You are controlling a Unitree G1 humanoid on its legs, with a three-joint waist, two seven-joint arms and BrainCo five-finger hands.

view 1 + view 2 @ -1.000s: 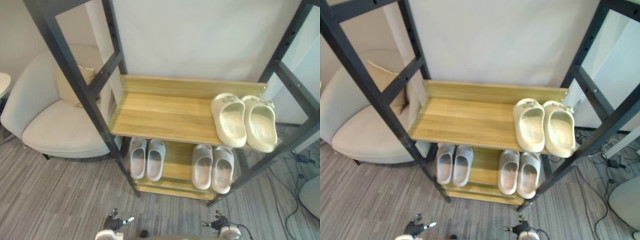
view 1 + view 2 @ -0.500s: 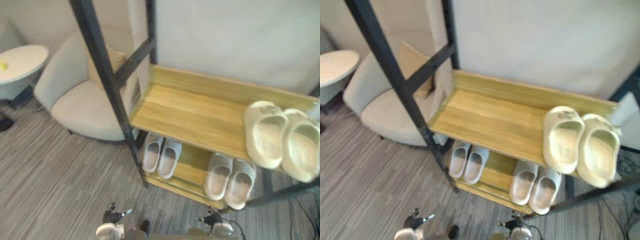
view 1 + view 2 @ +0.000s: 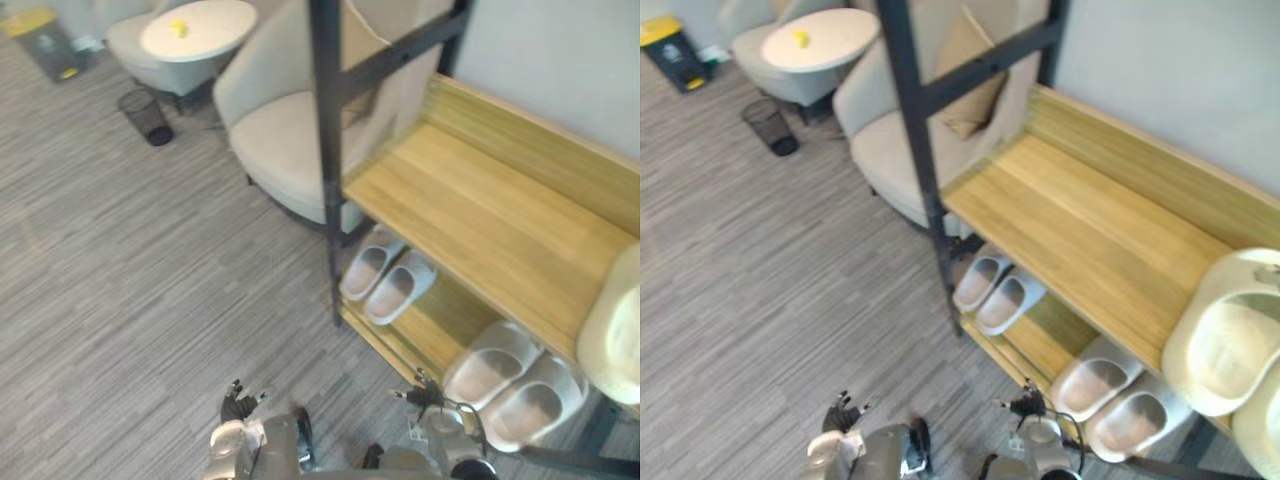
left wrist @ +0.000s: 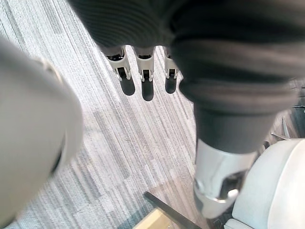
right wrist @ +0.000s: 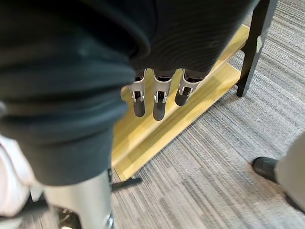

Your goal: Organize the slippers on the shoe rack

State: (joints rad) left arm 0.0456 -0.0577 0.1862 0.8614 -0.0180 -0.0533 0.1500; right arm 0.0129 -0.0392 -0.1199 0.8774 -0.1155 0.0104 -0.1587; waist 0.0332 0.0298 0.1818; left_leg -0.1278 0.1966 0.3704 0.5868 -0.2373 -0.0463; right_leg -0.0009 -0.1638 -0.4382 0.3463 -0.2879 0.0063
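Cream slippers (image 3: 1225,345) on shoe rack (image 3: 1090,230) partly cut off

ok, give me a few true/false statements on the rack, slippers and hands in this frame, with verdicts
1. Two pairs of pale slippers sit on the lower shelf. True.
2. The left hand holds a slipper. False: it hangs open over the carpet, holding nothing.
3. Cream slippers lie at the right end of the upper shelf. True.
4. The round table is bare. False: a small yellow thing lies on it.
5. The right hand grips the rack's post. False: it is open, holding nothing.
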